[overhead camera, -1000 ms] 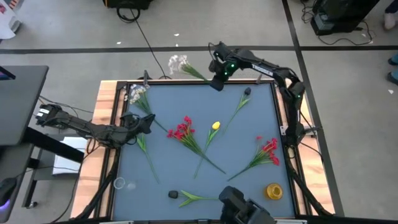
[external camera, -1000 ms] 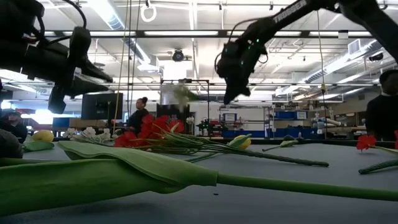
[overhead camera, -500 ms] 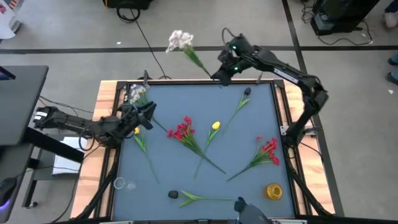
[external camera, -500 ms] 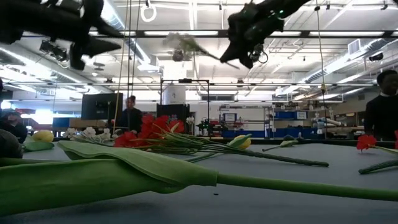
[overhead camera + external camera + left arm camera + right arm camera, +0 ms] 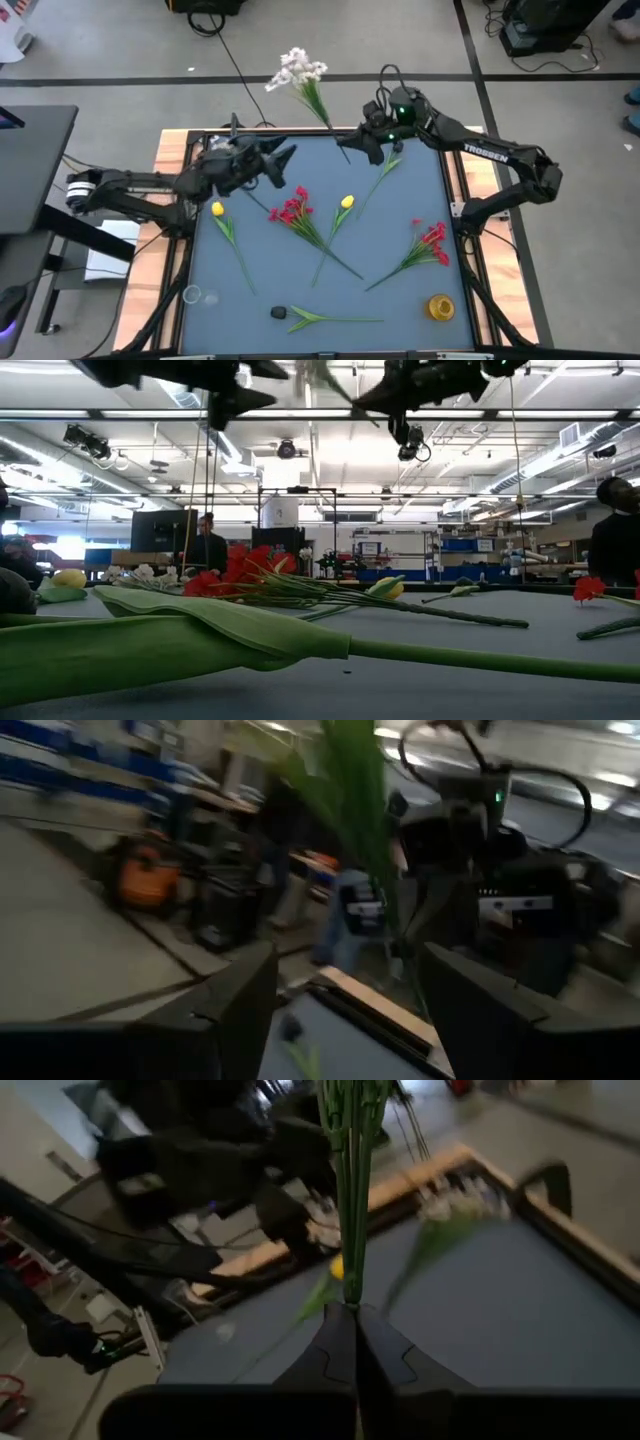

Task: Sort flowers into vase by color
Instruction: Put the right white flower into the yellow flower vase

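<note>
The right gripper [image 5: 347,152] is raised over the far edge of the surface [image 5: 400,300], its fingers [image 5: 335,1342] pinched tight on the thin green stem of a white blossom spray [image 5: 298,70]. The spray slants up and away, so its frothy white head hangs out past the far edge above the floor. The left gripper [image 5: 284,160] is raised close by to its left, fingers [image 5: 225,1010] spread wide and pointing at that stem, not touching it.

On the matte blue-grey surface lie the other flowers. There is a second white spray [image 5: 220,152] at the far left corner and a yellow tulip [image 5: 218,210] on the left. Two more lie in the middle: a ruffled red blossom cluster [image 5: 291,209] and another yellow tulip [image 5: 346,202], their long stems crossing. A second red cluster [image 5: 433,240] lies at the right, and a dark bud [image 5: 278,313] on a leafy stem at the near edge. Another dark bud [image 5: 397,147] lies just under the right arm. A round yellow vase [image 5: 440,306] stands at the near right corner.
</note>
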You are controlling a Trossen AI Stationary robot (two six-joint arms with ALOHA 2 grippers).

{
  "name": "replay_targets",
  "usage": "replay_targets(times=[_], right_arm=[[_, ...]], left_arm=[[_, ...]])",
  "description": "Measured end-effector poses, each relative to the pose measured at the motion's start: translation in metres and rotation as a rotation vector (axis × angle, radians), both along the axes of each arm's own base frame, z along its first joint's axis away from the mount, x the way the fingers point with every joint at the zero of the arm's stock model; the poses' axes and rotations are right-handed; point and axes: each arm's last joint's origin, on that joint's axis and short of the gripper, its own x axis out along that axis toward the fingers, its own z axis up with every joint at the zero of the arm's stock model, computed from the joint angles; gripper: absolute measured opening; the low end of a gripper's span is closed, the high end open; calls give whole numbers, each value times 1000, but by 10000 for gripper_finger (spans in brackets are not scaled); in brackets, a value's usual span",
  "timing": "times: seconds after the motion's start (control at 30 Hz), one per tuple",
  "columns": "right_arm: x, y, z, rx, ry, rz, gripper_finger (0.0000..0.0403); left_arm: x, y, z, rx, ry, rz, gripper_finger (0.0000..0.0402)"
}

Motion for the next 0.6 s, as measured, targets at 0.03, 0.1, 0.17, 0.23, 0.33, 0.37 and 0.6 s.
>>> replay_targets(times=[0.03, 0.1, 0.17, 0.23, 0.33, 0.37, 0.6], right_arm=[[1, 5, 2, -23, -9, 4, 0], [3, 13, 6, -67, -21, -1, 0], [4, 21, 10, -101, -39, -9, 0], [3, 27, 15, -115, -55, -9, 0], [4, 33, 14, -102, -43, -1, 0], [5, 35, 13, -94, -38, 4, 0], [10, 47, 12, -110, -23, 32, 0]], left_arm=[[6, 3, 2, 7, 3, -33, 247], [16, 9, 5, 18, 8, -89, 247], [25, 13, 8, 25, 11, -127, 247], [31, 13, 15, 45, 6, -149, 247], [39, 13, 25, 116, 5, -200, 247], [40, 13, 27, 134, 11, -212, 247], [49, 13, 23, 141, 22, -287, 244]])
